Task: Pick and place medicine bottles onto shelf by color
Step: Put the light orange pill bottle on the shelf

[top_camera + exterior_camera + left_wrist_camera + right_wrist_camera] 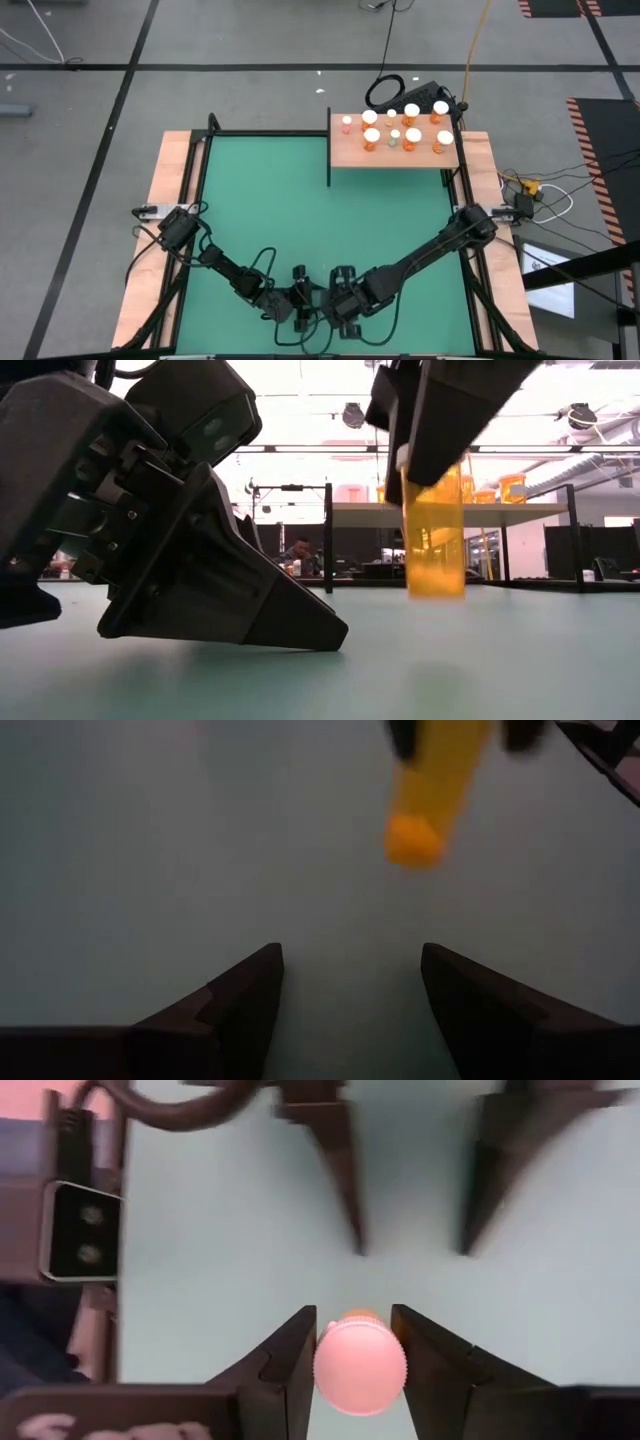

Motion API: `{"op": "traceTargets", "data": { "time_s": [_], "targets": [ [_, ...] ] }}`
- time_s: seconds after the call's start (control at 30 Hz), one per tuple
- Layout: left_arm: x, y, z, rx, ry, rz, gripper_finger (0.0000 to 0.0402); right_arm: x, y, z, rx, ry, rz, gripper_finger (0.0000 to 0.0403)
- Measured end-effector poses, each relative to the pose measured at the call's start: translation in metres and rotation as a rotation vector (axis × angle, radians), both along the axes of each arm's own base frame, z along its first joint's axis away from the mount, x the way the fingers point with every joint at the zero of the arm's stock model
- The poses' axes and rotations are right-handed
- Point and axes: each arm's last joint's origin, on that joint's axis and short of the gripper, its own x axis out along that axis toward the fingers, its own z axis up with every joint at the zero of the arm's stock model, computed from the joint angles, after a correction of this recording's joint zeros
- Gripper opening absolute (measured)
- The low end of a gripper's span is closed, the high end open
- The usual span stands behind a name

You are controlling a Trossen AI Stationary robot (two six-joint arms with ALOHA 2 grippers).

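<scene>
Ten or so medicine bottles (411, 113) already stand on the shelf (352, 153) at the upper right of the high view. Both arms meet at the bottom centre over the green worktop (270, 200), the left hand (298, 308) just beside the right hand (343, 310).

In the low view an orange bottle (435, 540) hangs right of centre, its base apparently just clear of the mat, with dark fingers (440, 420) over its top. The left hand fills the left of the frame, resting low.

The left wrist view shows that hand's fingers (245, 995) apart with nothing between them, and the blurred orange bottle at upper centre.

In the right wrist view the pink-looking cap (360, 1367) sits at bottom centre between the two fingers (295, 1355), which are clamped on it or on the neck just under it.

The bottle looks light, rigid and smooth, so likely to swing or slip. A hold lower on the body would probably be steadier.
</scene>
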Motion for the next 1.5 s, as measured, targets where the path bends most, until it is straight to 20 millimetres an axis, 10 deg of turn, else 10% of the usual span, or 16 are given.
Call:
{"op": "traceTargets", "data": {
  "time_s": [0.67, 0.83, 1.2, 1.5],
  "targets": [
    [0.003, 0.007, 0.002, 0.049, -0.017, 0.061, 0.0244, -0.025, -0.131, 0.116, -0.225, -0.118, -0.044, 0.0116],
    [0.005, 0.008, 0.034, 0.077, -0.087, 0.046, 0.0244, -0.03, -0.17, 0.136, -0.266, -0.167, -0.051, 0.0116],
    [0.001, 0.046, 0.105, 0.239, -0.093, 0.166, 0.0243, -0.04, -0.249, 0.153, -0.314, -0.186, -0.097, 0.0116],
    [0.0, 0.083, 0.109, 0.247, 0.031, 0.31, 0.0243, -0.05, -0.317, 0.155, -0.28, -0.212, -0.119, 0.0116]
  ]
}}
